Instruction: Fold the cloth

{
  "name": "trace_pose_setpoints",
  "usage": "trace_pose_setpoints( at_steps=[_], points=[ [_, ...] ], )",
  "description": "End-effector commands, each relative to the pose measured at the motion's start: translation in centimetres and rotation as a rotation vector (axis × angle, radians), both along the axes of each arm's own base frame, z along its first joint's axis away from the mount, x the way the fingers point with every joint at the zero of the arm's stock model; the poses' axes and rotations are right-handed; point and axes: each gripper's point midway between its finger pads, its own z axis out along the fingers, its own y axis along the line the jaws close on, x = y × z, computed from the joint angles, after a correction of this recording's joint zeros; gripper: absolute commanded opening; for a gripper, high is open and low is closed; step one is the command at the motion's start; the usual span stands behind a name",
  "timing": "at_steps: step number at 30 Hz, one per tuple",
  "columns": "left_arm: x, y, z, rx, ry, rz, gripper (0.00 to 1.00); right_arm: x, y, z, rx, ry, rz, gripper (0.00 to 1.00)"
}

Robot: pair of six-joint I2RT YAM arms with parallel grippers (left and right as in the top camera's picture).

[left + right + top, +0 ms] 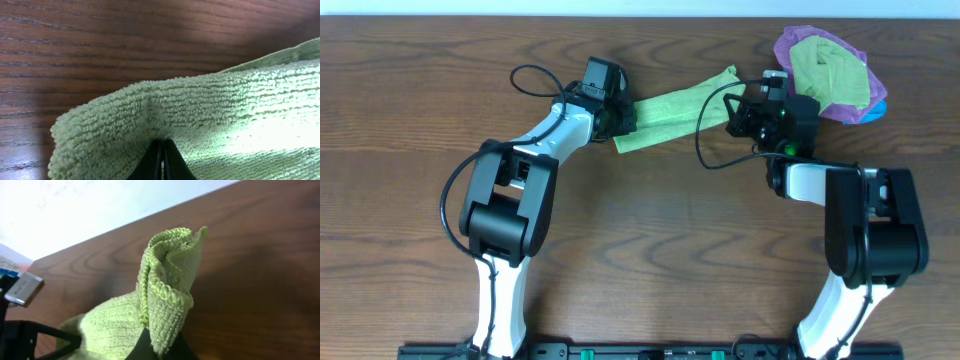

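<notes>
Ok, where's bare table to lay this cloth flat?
Widest bare patch: the middle of the table, below the cloth, between the left arm and right arm. A second lies far left, outside the left arm. Crowded: the far right corner, where the purple cloth and olive-green cloth are piled near the right gripper.

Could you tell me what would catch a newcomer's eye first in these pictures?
The lime-green cloth stretches as a band across the far middle of the table, the left gripper and the right gripper each shut on one end. At the far right, an olive-green cloth lies bunched on a purple cloth.
</notes>
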Motion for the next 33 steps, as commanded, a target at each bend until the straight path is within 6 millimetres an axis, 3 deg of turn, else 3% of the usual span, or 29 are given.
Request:
trace_pose_setpoints(
  at_steps=[1,4,10,20,33],
  points=[
    [-1.5,0.1,-2.2,0.011,0.072,-0.005,0.06,0.4,1.7,3.1,-0.021,-0.088,0.041,0.01],
    [-1.5,0.0,-2.2,0.004,0.075,-0.009,0.06,0.6,4.7,4.4,-0.052,-0.135,0.109,0.01],
    [-1.4,-0.1,-1.8,-0.001,0.069,-0.01,0.06,0.4,8.0,5.4,-0.09,-0.153,0.189,0.01],
    [-1.5,0.3,-1.8,0.0,0.078,-0.003,0.06,-0.5,7.9,9.9,-0.146,-0.236,0.208,0.01],
    [0.1,-0.2,2.4,0.01,0.078,-0.021,0.06,-1.7,8.9,8.9,-0.226,-0.213,0.26,0.01]
  ],
)
